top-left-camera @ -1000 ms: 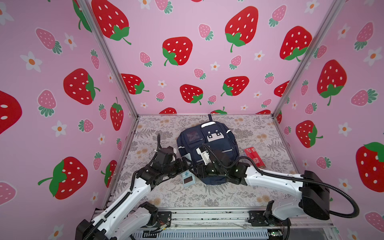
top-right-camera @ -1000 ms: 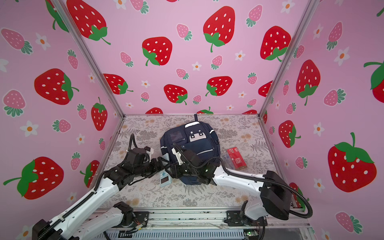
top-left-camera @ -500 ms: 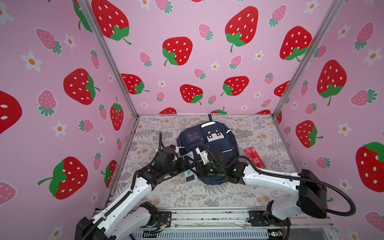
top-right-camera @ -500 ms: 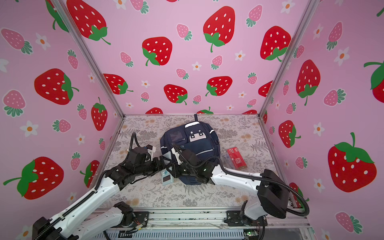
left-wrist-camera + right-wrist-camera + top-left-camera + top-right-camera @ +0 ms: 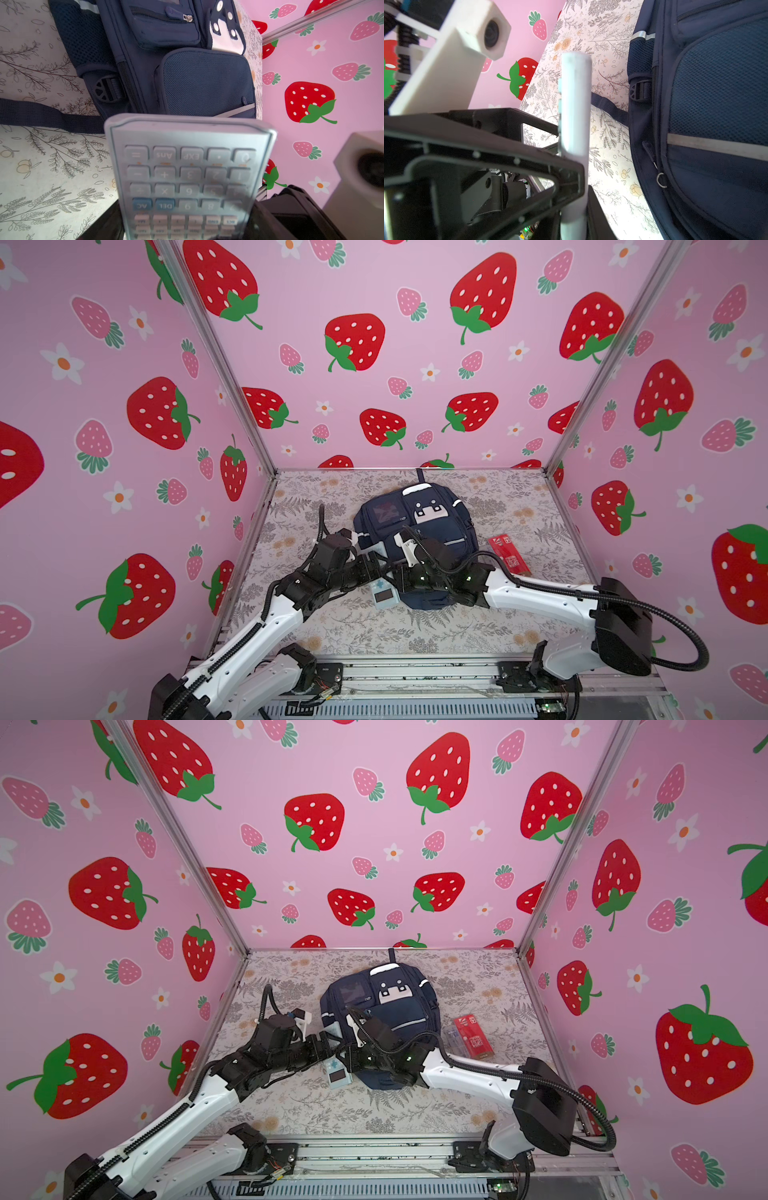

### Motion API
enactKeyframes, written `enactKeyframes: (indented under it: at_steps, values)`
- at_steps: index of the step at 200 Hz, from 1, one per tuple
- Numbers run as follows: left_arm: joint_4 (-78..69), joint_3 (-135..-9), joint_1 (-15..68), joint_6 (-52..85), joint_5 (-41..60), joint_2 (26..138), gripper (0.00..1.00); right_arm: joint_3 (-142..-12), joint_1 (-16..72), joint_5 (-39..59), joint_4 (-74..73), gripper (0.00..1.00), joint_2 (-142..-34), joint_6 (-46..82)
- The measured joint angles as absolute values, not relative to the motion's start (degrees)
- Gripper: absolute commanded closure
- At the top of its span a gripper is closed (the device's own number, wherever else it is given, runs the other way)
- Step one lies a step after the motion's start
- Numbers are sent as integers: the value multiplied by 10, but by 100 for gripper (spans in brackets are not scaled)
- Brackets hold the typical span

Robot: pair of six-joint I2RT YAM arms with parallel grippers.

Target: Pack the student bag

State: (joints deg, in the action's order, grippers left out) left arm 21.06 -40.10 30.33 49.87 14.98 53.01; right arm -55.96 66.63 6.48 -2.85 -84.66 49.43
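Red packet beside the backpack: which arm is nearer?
Right. The right arm passes just in front of the red packet, on the same side of the backpack. The left arm lies beyond the backpack, on its opposite side.

The student bag (image 5: 455, 522) is navy blue, with thin silver reflective stripes, blue mesh panels and a white cartoon-face patch (image 5: 430, 512) with dark eyes. The calculator (image 5: 187, 166) is pale grey-blue. Most keys match its body, two are brighter blue with white AC and DEL lettering, and the rows beyond those are whitish. The packet (image 5: 509, 553) is red with white print. The tabletop (image 5: 374, 630) cover is off-white, printed with grey ferns and sprigs and pale orange blossoms. The walls (image 5: 415, 364) are pink, patterned with red and pink strawberries, green leaves and white, orange-centred flowers. The left arm (image 5: 266, 622) and right arm (image 5: 536, 601) are white with black joints and cables.
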Motion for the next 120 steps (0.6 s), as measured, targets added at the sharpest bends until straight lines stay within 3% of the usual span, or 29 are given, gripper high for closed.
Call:
enactKeyframes:
  at_steps: [12,68,120]
  values:
    - [213,-401,305,492,144,521,0,-560,666,63,-32,88,-846,493]
    - [273,-475,310,427,108,511,1,-541,661,47,-20,88,-830,494]
    - [321,-505,310,376,61,512,1,-504,627,25,16,88,-750,492]
